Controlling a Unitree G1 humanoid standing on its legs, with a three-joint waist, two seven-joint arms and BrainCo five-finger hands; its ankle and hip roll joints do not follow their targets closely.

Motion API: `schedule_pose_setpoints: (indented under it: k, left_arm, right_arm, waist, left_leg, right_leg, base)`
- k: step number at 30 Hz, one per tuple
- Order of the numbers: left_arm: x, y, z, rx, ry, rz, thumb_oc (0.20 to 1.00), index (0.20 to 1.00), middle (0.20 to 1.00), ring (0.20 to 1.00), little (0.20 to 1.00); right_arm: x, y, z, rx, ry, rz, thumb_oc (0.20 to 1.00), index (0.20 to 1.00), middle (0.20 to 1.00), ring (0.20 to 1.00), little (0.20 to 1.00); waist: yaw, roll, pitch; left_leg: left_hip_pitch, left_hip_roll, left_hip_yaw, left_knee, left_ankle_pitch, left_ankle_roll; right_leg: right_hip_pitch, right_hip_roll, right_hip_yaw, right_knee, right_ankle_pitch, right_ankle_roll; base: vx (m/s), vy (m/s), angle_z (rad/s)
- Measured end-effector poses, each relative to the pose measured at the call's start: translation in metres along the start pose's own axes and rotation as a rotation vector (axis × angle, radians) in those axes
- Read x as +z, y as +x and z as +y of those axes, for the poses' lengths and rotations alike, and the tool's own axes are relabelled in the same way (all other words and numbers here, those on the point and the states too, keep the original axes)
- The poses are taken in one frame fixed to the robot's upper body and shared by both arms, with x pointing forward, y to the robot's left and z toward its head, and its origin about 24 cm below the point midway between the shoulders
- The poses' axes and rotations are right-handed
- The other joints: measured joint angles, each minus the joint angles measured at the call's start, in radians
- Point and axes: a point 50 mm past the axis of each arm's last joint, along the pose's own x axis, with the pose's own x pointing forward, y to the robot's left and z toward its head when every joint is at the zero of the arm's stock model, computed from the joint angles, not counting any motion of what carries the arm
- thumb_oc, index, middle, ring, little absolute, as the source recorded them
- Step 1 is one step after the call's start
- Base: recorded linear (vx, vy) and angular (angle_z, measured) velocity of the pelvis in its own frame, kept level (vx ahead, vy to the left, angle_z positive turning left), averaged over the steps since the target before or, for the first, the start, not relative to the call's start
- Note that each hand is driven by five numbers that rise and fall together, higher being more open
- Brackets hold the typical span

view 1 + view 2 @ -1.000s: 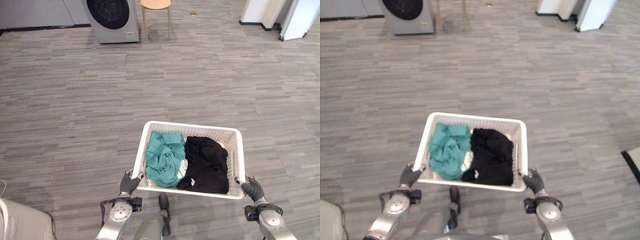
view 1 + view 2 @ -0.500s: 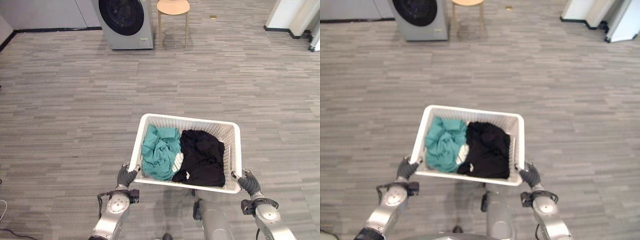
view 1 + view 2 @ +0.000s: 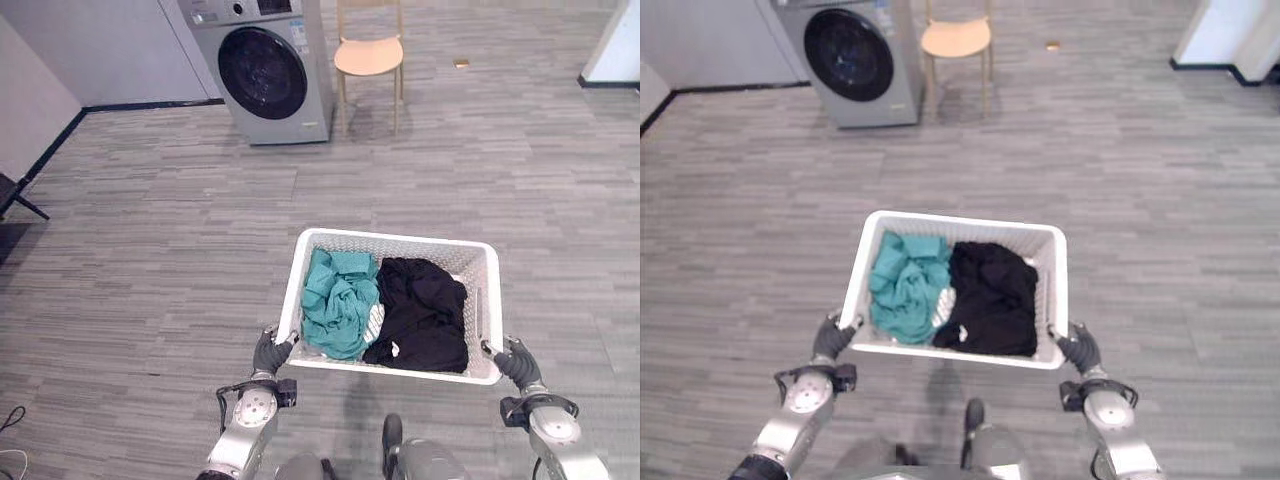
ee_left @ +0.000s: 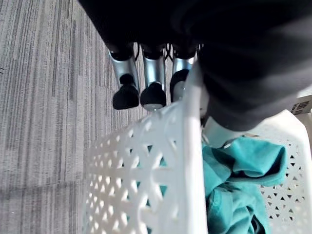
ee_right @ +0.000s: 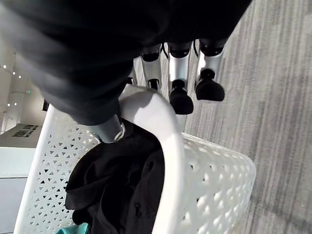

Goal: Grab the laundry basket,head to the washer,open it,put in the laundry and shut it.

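Up front, we carry the basket (image 3: 478,300) off the floor, a teal cloth (image 3: 338,300) in its left half and a black cloth (image 3: 425,315) in its right. Our left hand (image 3: 270,352) pinches the near-left rim; the left wrist view shows fingers (image 4: 153,85) curled outside the wall and the thumb inside. Our right hand (image 3: 517,362) clamps the near-right rim likewise, fingers (image 5: 178,83) outside. Well ahead stands the washer (image 3: 268,60), door closed, a chair (image 3: 368,55) just to its right, bare floor (image 3: 150,230) between.
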Motion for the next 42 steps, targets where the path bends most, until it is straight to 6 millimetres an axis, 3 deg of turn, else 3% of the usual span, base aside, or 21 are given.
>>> schedule_pose_setpoints:
  k: [1, 3, 6, 9, 10, 11, 12, 14, 15, 17, 21, 24, 26, 28, 30, 31, 32, 35, 37, 40, 42]
  left_arm:
    - [-0.001, -0.001, 0.0, 0.0, 0.0, 0.003, 0.2, 0.2, 0.2, 0.2, 0.2]
    - [-0.012, -0.008, 0.005, 0.012, 0.007, 0.042, 0.2, 0.2, 0.2, 0.2, 0.2]
    - [-0.027, -0.018, 0.009, 0.021, 0.01, 0.108, 0.2, 0.2, 0.2, 0.2, 0.2]
    - [-0.04, -0.028, 0.012, 0.035, 0.003, 0.163, 0.2, 0.2, 0.2, 0.2, 0.2]
    - [-0.041, -0.028, 0.014, 0.04, 0.006, 0.171, 0.2, 0.2, 0.2, 0.2, 0.2]
    - [-0.039, -0.026, 0.015, 0.04, 0.009, 0.165, 0.2, 0.2, 0.2, 0.2, 0.2]
    - [-0.02, -0.016, 0.022, 0.013, 0.066, 0.098, 0.2, 0.2, 0.2, 0.2, 0.2]
    - [-0.006, -0.007, 0.028, 0.01, 0.097, 0.053, 0.2, 0.2, 0.2, 0.2, 0.2]
    - [-0.003, -0.004, 0.031, 0.015, 0.112, 0.043, 0.2, 0.2, 0.2, 0.2, 0.2]
    - [0.003, 0.0, 0.028, 0.007, 0.106, 0.018, 0.2, 0.2, 0.2, 0.2, 0.2]
    - [0.013, 0.001, 0.033, 0.03, 0.09, -0.034, 0.2, 0.2, 0.2, 0.2, 0.2]
    - [0.004, -0.001, 0.034, 0.037, 0.089, 0.002, 0.2, 0.2, 0.2, 0.2, 0.2]
    - [-0.007, -0.006, 0.031, 0.042, 0.064, 0.041, 0.2, 0.2, 0.2, 0.2, 0.2]
    - [-0.012, -0.008, 0.029, 0.042, 0.058, 0.059, 0.2, 0.2, 0.2, 0.2, 0.2]
    - [-0.013, -0.007, 0.019, 0.032, 0.023, 0.06, 0.2, 0.2, 0.2, 0.2, 0.2]
    - [-0.008, -0.003, 0.012, 0.019, 0.009, 0.044, 0.2, 0.2, 0.2, 0.2, 0.2]
    - [-0.009, -0.003, 0.005, 0.0, 0.003, 0.044, 0.2, 0.2, 0.2, 0.2, 0.2]
    - [-0.001, 0.002, 0.005, 0.0, -0.002, 0.015, 0.2, 0.2, 0.2, 0.2, 0.2]
    - [0.004, 0.001, 0.004, -0.005, -0.008, -0.005, 0.2, 0.2, 0.2, 0.2, 0.2]
    - [0.003, -0.001, 0.004, -0.004, -0.012, -0.008, 0.2, 0.2, 0.2, 0.2, 0.2]
    - [-0.005, -0.007, 0.011, 0.021, -0.01, 0.021, 0.2, 0.2, 0.2, 0.2, 0.2]
  right_arm:
    - [-0.001, 0.0, 0.0, 0.003, -0.002, 0.004, 0.2, 0.2, 0.2, 0.2, 0.2]
    - [-0.009, -0.004, 0.007, 0.027, -0.004, 0.036, 0.2, 0.2, 0.2, 0.2, 0.2]
    - [-0.021, -0.007, 0.013, 0.05, -0.015, 0.085, 0.2, 0.2, 0.2, 0.2, 0.2]
    - [-0.024, -0.01, 0.017, 0.073, -0.026, 0.105, 0.2, 0.2, 0.2, 0.2, 0.2]
    - [-0.024, -0.01, 0.02, 0.077, -0.024, 0.107, 0.2, 0.2, 0.2, 0.2, 0.2]
    - [-0.025, -0.011, 0.022, 0.08, -0.023, 0.114, 0.2, 0.2, 0.2, 0.2, 0.2]
    - [-0.025, -0.013, 0.027, 0.081, 0.001, 0.111, 0.2, 0.2, 0.2, 0.2, 0.2]
    - [-0.016, -0.012, 0.031, 0.089, 0.006, 0.074, 0.2, 0.2, 0.2, 0.2, 0.2]
    - [-0.011, -0.009, 0.032, 0.092, 0.008, 0.054, 0.2, 0.2, 0.2, 0.2, 0.2]
    - [-0.005, -0.004, 0.028, 0.078, 0.007, 0.031, 0.2, 0.2, 0.2, 0.2, 0.2]
    - [0.006, 0.004, 0.03, 0.086, 0.007, -0.012, 0.2, 0.2, 0.2, 0.2, 0.2]
    - [0.002, 0.005, 0.031, 0.092, 0.002, 0.01, 0.2, 0.2, 0.2, 0.2, 0.2]
    - [-0.004, 0.003, 0.031, 0.095, -0.003, 0.035, 0.2, 0.2, 0.2, 0.2, 0.2]
    - [-0.008, 0.002, 0.031, 0.092, 0.0, 0.054, 0.2, 0.2, 0.2, 0.2, 0.2]
    - [-0.01, 0.003, 0.024, 0.071, -0.003, 0.063, 0.2, 0.2, 0.2, 0.2, 0.2]
    - [-0.015, 0.0, 0.017, 0.046, 0.001, 0.081, 0.2, 0.2, 0.2, 0.2, 0.2]
    - [-0.014, 0.001, 0.009, 0.03, -0.017, 0.08, 0.2, 0.2, 0.2, 0.2, 0.2]
    - [0.004, 0.011, 0.006, 0.042, -0.037, 0.005, 0.2, 0.2, 0.2, 0.2, 0.2]
    - [0.006, 0.011, 0.003, 0.035, -0.038, -0.003, 0.2, 0.2, 0.2, 0.2, 0.2]
    - [0.004, 0.01, 0.004, 0.033, -0.033, 0.003, 0.2, 0.2, 0.2, 0.2, 0.2]
    - [0.002, 0.009, 0.012, 0.059, -0.031, 0.008, 0.2, 0.2, 0.2, 0.2, 0.2]
  waist:
    - [0.007, 0.008, 0.0]
    - [0.025, 0.007, -0.009]
    - [0.055, 0.007, -0.009]
    - [0.083, -0.017, -0.012]
    - [0.077, -0.032, -0.012]
    - [0.072, -0.042, -0.023]
    - [0.049, -0.094, -0.037]
    - [0.053, -0.115, -0.039]
    - [0.055, -0.114, -0.037]
    - [0.049, -0.058, -0.012]
    - [0.019, -0.024, -0.006]
    - [0.021, -0.016, -0.002]
    - [0.007, -0.006, -0.003]
    - [0.0, -0.017, -0.013]
    - [-0.008, 0.018, -0.008]
    - [-0.019, 0.024, -0.005]
    - [-0.034, 0.027, -0.005]
    - [-0.023, 0.026, -0.006]
    - [-0.012, 0.019, -0.005]
    - [0.024, -0.008, 0.003]
    - [0.041, -0.005, 0.001]
  left_leg:
    - [-0.04, 0.005, -0.002, -0.073, 0.039, 0.006]
    - [-0.1, 0.01, -0.039, -0.25, 0.125, -0.018]
    - [-0.166, -0.005, -0.065, -0.357, 0.164, -0.007]
    - [-0.153, -0.038, -0.013, -0.247, 0.151, 0.059]
    - [-0.138, -0.047, 0.003, -0.193, 0.217, 0.102]
    - [-0.134, -0.044, 0.017, -0.154, 0.246, 0.136]
    - [-0.098, -0.09, 0.035, -0.15, 0.208, 0.16]
    - [-0.04, -0.116, 0.044, -0.172, 0.16, 0.179]
    - [0.004, -0.129, 0.052, -0.2, 0.15, 0.179]
    - [0.16, -0.131, 0.018, -0.298, 0.15, 0.164]
    - [0.26, -0.136, -0.004, -0.357, 0.084, 0.143]
    - [0.328, -0.129, -0.003, -0.357, 0.031, 0.104]
    - [0.4, -0.103, -0.006, -0.357, -0.025, 0.079]
    - [0.463, -0.09, -0.004, -0.357, -0.082, 0.033]
    - [0.489, -0.047, -0.022, -0.336, -0.106, 0.007]
    - [0.492, -0.013, -0.043, -0.281, -0.075, -0.001]
    - [0.509, 0.027, -0.043, -0.182, -0.013, -0.034]
    - [0.338, 0.093, -0.069, 0.206, 0.126, -0.126]
    - [0.221, 0.085, -0.011, 0.302, 0.034, -0.107]
    - [0.139, 0.021, 0.066, 0.132, -0.043, -0.058]
    - [0.052, 0.015, 0.077, -0.096, 0.028, -0.041]
  right_leg:
    - [0.018, 0.018, -0.006, -0.007, 0.009, -0.001]
    - [0.093, 0.058, 0.012, -0.068, -0.036, 0.061]
    - [0.193, 0.092, 0.07, -0.068, -0.113, 0.054]
    - [0.313, 0.058, 0.15, -0.067, -0.183, 0.08]
    - [0.351, 0.045, 0.175, -0.038, -0.201, 0.098]
    - [0.332, 0.024, 0.18, 0.039, -0.214, 0.107]
    - [0.249, -0.033, 0.182, 0.253, -0.206, 0.125]
    - [0.079, -0.097, 0.188, 0.643, -0.187, 0.181]
    - [-0.009, -0.126, 0.185, 0.828, -0.173, 0.204]
    - [-0.132, -0.108, 0.153, 0.87, -0.229, 0.146]
    - [-0.364, -0.108, 0.095, 0.571, -0.228, 0.141]
    - [-0.418, -0.092, 0.054, 0.191, -0.091, 0.144]
    - [-0.437, -0.077, 0.055, 0.069, 0.004, 0.156]
    - [-0.436, -0.077, 0.059, 0.014, 0.005, 0.17]
    - [-0.438, -0.056, 0.058, 0.096, 0.107, 0.17]
    - [-0.43, -0.052, 0.06, 0.19, 0.127, 0.138]
    - [-0.384, -0.045, 0.046, 0.268, 0.087, 0.067]
    - [-0.253, -0.021, 0.011, 0.173, 0.043, 0.003]
    - [-0.149, -0.013, 0.013, 0.081, 0.049, 0.007]
    - [-0.037, -0.013, 0.039, -0.034, 0.061, 0.017]
    - [0.018, 0.033, 0.031, -0.049, 0.069, 0.017]
  base:
    - [0.46, -0.029, -0.15]
    - [0.5, 0.003, -0.22]
    - [0.67, 0.063, -0.44]
    - [0.66, 0.117, -0.89]
    - [0.51, 0.123, -0.66]
    - [0.61, 0.199, -0.25]
    - [0.7, 0.237, -0.09]
    - [0.38, 0.145, -0.26]
    - [0.41, 0.127, -0.25]
    - [0.45, 0.107, -0.03]
    - [0.42, 0.001, 0.13]
    - [0.34, -0.042, 0.14]
    - [0.55, -0.122, 0.4]
    - [0.52, -0.153, 0.37]
    - [0.48, -0.182, 0.44]
    - [0.53, -0.322, 0.97]
    - [0.63, -0.386, 0.92]
    - [0.38, -0.227, 0.29]
    - [0.44, -0.118, 0.19]
    - [0.26, -0.034, -0.09]
    - [0.48, 0.002, -0.51]
